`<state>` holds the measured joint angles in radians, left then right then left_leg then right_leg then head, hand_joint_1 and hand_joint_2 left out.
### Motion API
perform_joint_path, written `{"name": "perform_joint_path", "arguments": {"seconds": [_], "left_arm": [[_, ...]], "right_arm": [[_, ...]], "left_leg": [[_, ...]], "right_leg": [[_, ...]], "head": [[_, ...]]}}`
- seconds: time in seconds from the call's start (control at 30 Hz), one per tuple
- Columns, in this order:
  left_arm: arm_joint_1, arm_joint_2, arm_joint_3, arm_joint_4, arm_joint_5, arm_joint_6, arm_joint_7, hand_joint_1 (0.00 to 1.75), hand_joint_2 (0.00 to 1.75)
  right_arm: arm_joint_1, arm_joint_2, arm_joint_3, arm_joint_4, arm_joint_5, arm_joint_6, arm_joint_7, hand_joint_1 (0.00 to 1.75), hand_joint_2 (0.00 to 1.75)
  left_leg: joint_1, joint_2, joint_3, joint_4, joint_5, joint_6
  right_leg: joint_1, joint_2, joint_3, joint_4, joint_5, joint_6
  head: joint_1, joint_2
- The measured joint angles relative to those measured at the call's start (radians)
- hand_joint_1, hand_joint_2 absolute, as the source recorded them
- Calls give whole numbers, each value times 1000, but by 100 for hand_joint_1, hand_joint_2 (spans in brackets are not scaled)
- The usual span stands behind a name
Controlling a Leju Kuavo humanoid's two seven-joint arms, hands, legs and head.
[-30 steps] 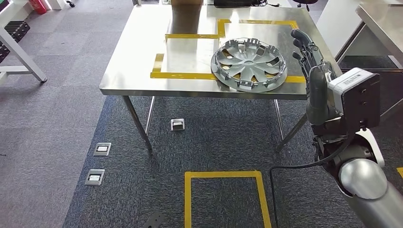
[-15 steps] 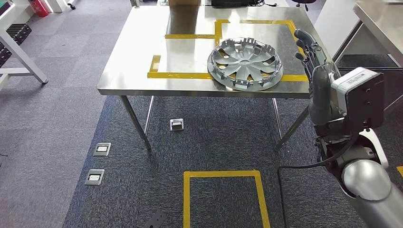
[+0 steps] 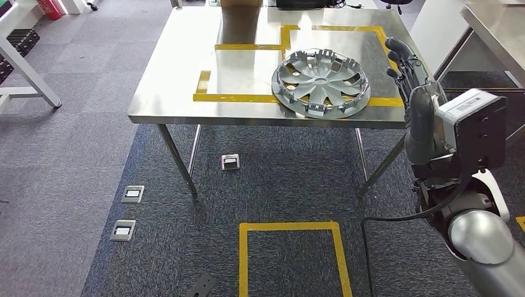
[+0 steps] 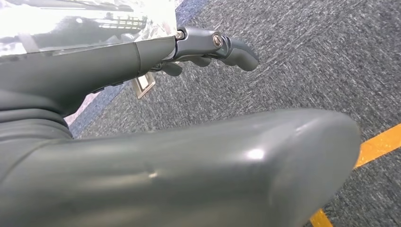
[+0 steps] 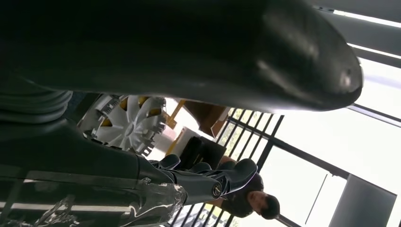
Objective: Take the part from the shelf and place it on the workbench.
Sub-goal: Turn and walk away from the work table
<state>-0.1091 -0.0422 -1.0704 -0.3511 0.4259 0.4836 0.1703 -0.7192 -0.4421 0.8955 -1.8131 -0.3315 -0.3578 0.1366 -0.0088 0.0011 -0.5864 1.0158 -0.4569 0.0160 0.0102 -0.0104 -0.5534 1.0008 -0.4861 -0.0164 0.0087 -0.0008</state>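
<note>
Already part lying flat on tabletop, near right front corner, overlapping yellow tape. Right hand hovering just beside it on robot's right, fingers loosely extended, gripping nothing. Left hand hanging over carpet, seemingly empty, farther off.

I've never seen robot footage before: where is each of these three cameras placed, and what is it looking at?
Head view: high on the body, facing down at the table and hubcap; right robot hand raised beside it.
Left wrist view: behind the left robot hand, facing carpet.
Right wrist view: behind the right robot hand, facing the hubcap.
Head and right wrist views share the hubcap.
</note>
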Motion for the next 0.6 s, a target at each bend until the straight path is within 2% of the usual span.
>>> {"name": "perform_joint_path", "arguments": {"seconds": [0.1,0.17,0.2,0.27,0.3,0.33,0.37,0.43,0.47,0.5,0.53,0.6], "left_arm": [[0,1,0,-1,3,3,-3,0,0],[-1,1,0,-3,4,4,-4,0,0],[-2,0,0,-4,4,4,-5,0,0],[-2,1,0,-6,5,4,-5,0,0],[-2,1,0,-7,6,4,-5,0,0],[-1,1,0,-7,8,4,-5,0,0],[-1,1,0,-8,9,4,-5,0,0],[-1,1,0,-8,12,4,-5,0,0],[-2,1,0,-9,12,4,-5,0,0],[-2,1,0,-9,13,4,-6,0,0],[-3,2,0,-10,14,4,-6,0,0],[-1,2,0,-11,14,4,-7,0,0]], "right_arm": [[0,-1,-1,-2,0,0,2,0,0],[-1,-4,-2,-5,0,0,2,0,0],[-1,-6,-2,-7,0,0,2,0,0],[2,-8,-1,-8,0,0,3,0,0],[6,-9,0,-8,0,0,3,0,0],[9,-10,1,-8,0,0,3,0,0],[11,-10,1,-8,0,1,3,0,0],[12,-11,1,-8,0,1,3,0,0],[11,-11,1,-8,0,1,3,0,0],[12,-12,1,-8,0,2,3,0,0],[13,-12,1,-8,0,2,3,0,0],[14,-12,1,-8,0,2,3,0,0]], "left_leg": [[0,0,4,-8,5,14],[6,2,11,-30,19,23],[10,3,14,-39,25,24],[13,3,11,-41,27,25],[15,3,10,-40,27,23],[18,3,8,-37,26,20],[21,3,7,-33,24,14],[29,1,5,-18,15,-1],[31,0,2,-8,10,-10],[31,0,-3,0,7,-18],[30,-1,-7,6,6,-25],[30,-1,-12,7,10,-35]], "right_leg": [[-3,0,3,-9,5,10],[-5,3,-6,9,-11,19],[-6,5,-24,47,-35,23],[-15,7,-86,174,-95,33],[-20,7,-116,232,-113,39],[-26,7,-133,259,-112,45],[-32,6,-130,245,-89,51],[-42,5,-76,127,-18,62],[-44,7,-49,68,5,64],[-45,10,-33,31,16,60],[-43,13,-29,18,15,52],[-40,16,-38,23,16,32]], "head": [[-1,0],[0,0],[1,0],[2,0],[3,0],[3,0],[3,0],[3,0],[6,0],[8,0],[8,0],[5,0]]}}
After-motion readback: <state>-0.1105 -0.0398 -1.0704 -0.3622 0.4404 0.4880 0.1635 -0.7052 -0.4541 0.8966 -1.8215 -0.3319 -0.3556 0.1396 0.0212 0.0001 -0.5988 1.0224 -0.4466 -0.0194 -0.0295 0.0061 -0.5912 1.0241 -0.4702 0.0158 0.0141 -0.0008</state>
